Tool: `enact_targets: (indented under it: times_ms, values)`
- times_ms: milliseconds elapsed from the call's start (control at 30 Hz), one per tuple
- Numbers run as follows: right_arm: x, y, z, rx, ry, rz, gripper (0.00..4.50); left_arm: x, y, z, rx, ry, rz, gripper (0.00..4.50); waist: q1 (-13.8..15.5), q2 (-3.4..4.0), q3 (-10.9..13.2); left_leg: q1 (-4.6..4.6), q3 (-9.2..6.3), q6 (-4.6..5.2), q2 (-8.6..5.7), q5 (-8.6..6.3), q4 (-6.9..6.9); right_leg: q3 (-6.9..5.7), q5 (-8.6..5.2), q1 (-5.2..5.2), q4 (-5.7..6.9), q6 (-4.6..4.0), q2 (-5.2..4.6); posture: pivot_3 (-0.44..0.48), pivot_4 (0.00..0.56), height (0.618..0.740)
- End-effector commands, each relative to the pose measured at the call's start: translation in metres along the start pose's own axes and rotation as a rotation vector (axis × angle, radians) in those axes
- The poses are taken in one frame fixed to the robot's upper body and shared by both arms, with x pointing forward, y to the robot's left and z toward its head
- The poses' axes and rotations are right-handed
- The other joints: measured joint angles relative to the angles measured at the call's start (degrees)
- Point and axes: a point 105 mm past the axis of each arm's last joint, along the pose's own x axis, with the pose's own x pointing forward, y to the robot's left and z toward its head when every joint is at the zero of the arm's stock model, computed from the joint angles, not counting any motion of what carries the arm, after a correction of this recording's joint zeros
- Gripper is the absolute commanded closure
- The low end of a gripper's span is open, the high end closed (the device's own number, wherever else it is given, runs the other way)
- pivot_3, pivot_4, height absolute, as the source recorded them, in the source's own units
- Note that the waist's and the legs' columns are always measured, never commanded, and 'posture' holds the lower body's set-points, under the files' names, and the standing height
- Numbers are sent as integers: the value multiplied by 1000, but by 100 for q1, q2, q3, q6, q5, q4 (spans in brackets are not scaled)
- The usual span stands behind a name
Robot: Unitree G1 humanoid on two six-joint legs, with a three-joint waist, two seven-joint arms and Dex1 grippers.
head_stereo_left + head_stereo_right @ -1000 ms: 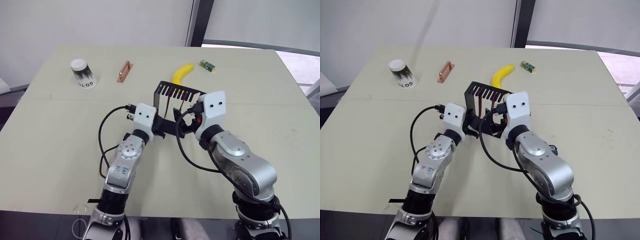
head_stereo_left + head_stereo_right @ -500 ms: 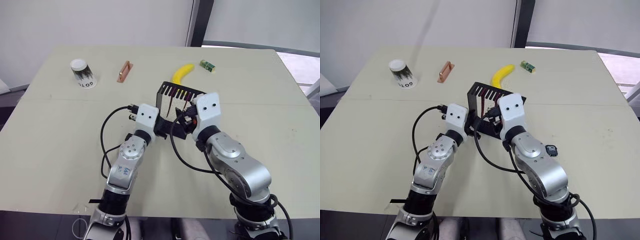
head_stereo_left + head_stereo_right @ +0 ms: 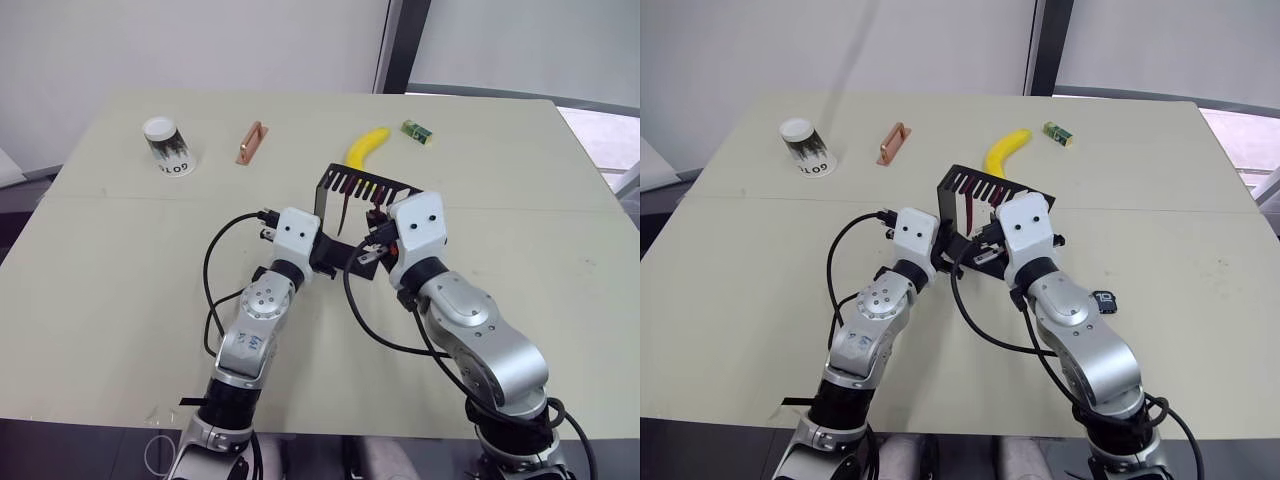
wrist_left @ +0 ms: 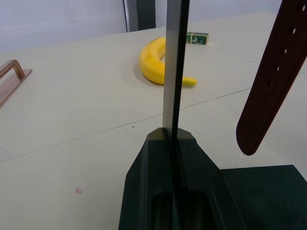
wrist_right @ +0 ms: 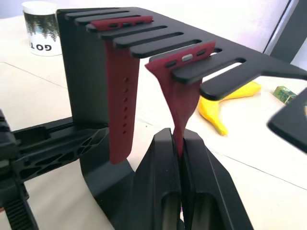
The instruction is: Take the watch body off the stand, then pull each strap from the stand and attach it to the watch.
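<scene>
The stand (image 5: 81, 72) sits mid-table with both maroon straps hung through its comb slots. The right gripper (image 5: 178, 143) is clamped on the lower end of the near strap (image 5: 180, 108), apparently ready to pull it free; the far strap (image 5: 118, 100) hangs untouched. The left gripper (image 4: 171, 139) is clamped on the stand's upright, likely bracing it. The watch body (image 3: 1103, 299) lies on the table right of the stand, digits unreadable. The paper cup (image 3: 804, 146) at far left reads "GOTO"

Tool (image 4: 171, 143) clamped on stand upright (image 4: 175, 62)
</scene>
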Motion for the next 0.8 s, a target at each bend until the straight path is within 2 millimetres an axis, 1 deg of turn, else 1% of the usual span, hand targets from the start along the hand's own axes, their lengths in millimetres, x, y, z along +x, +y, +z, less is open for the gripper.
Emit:
enact_targets:
  times_ms: [33,167,267,400,533,700,800]
  values:
    - [-9,2,27,-40,-124,27,4487,2,-3,15,-8,-63,-5,4500,-1,0,0,0,0,0,0,0,0,0,0,0,-1,0,0,0,150,740]
    - [-11,1,27,-33,-122,36,4487,2,-4,14,-8,-59,-11,4500,-15,0,0,0,0,0,1,0,-4,0,0,-1,-1,0,1,0,150,740]
    - [-12,5,25,-25,-117,89,4487,3,-2,14,-8,-62,-11,4500,-9,0,0,1,-1,0,2,0,-4,0,0,-1,-1,0,2,0,150,740]
    - [-7,5,25,-38,-119,103,4487,4,-9,16,-6,-69,-40,4500,-2,0,0,0,0,0,1,0,-3,0,0,-1,-4,0,1,0,150,740]
    - [-4,3,26,-24,-129,80,4487,2,-13,14,6,-59,-55,4500,-7,0,0,1,0,0,1,0,-3,0,0,-1,-4,0,1,0,150,740]
    - [-8,2,31,-26,-145,98,4487,1,-12,13,10,-56,-56,4500,-3,0,0,1,0,0,1,0,-3,0,0,-1,-2,0,0,0,150,740]
    - [-10,2,28,-59,-133,114,4487,3,-10,13,14,-55,-52,4500,-4,0,0,1,0,0,1,0,-4,0,0,-1,-3,0,0,0,150,740]
